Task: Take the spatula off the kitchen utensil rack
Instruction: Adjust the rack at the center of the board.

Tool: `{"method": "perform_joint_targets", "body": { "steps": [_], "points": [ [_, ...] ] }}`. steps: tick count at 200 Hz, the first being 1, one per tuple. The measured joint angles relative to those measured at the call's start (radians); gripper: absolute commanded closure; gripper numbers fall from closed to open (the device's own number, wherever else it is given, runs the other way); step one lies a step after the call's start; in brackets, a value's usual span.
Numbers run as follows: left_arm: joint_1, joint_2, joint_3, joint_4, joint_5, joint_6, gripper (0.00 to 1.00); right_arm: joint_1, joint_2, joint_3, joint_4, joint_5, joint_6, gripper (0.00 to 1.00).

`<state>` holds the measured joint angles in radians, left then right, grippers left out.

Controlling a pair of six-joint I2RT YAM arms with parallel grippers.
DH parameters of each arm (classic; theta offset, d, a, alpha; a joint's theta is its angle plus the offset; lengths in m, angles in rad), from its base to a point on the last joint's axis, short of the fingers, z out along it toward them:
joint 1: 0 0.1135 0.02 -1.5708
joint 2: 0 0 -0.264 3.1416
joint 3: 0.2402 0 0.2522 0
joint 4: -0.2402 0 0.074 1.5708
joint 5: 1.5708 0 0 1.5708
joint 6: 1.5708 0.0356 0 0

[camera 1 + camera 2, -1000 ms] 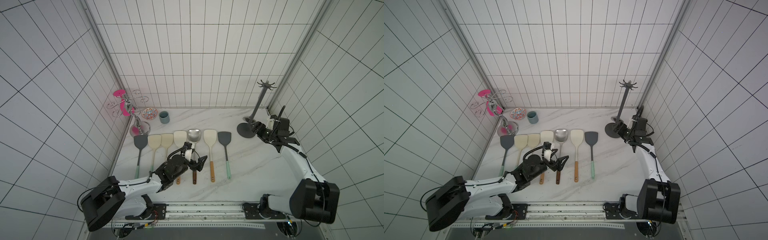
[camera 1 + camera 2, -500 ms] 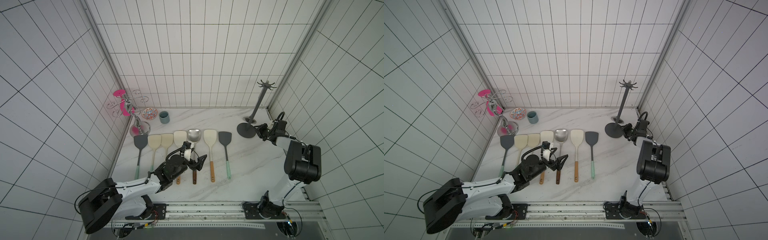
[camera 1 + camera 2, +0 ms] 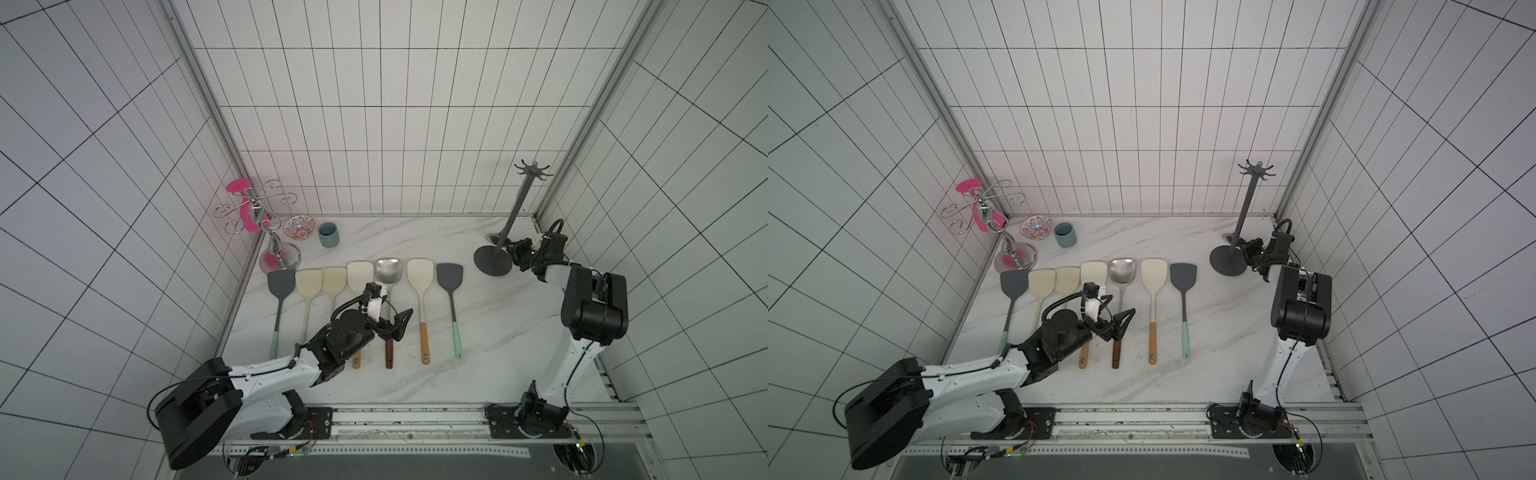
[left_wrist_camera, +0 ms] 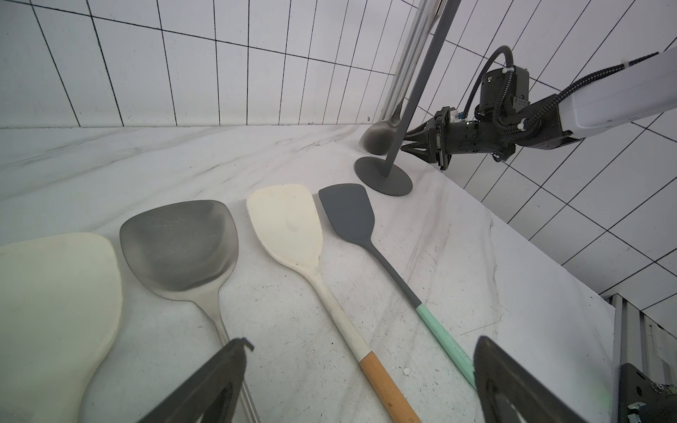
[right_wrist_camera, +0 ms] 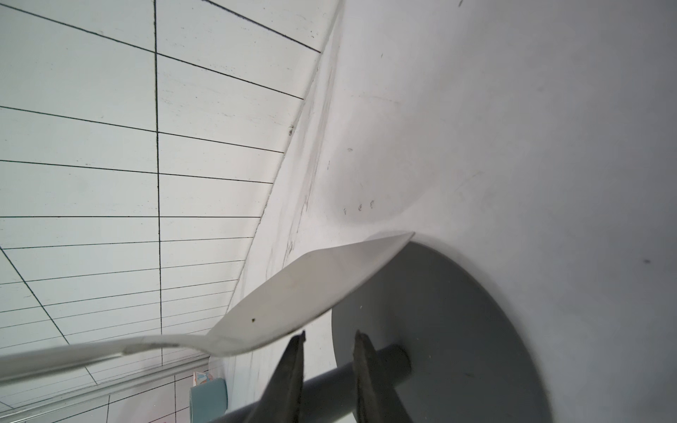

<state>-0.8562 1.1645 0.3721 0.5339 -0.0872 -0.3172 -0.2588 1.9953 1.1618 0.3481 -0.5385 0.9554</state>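
In a top view my right hand (image 3: pixel 514 252) is nearer, low by the pole of the rack (image 3: pixel 517 208), with the spatula (image 3: pixel 491 238) blade at its ten o'clock. My left hand (image 3: pixel 401 326) gapes wide, well apart. Left wrist view: the handle rises alongside the pole. Right wrist view: fingers (image 5: pixel 289 377) narrow; whether they hold anything, I cannot tell.

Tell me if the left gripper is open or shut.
Open. In the left wrist view the left gripper shows its fingers wide apart, gripping nothing.

The kitchen utensil rack (image 3: pixel 490 266), a thin dark grey pole on a round base topped with small hooks, stands upright in the desk's (image 3: pixel 478 353) far right corner. The metal spatula (image 4: pixel 377 137) sits just behind it, blade down at the base's rim.
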Motion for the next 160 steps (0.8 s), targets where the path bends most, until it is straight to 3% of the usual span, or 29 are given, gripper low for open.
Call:
{"method": "perform_joint_targets", "body": {
  "steps": [160],
  "points": [
    [0.000, -0.019, 0.000, -0.015, -0.007, 0.000, 0.03, 0.175, 0.124, 0.110, 0.043, 0.056, 0.067, 0.72]
  ]
}}
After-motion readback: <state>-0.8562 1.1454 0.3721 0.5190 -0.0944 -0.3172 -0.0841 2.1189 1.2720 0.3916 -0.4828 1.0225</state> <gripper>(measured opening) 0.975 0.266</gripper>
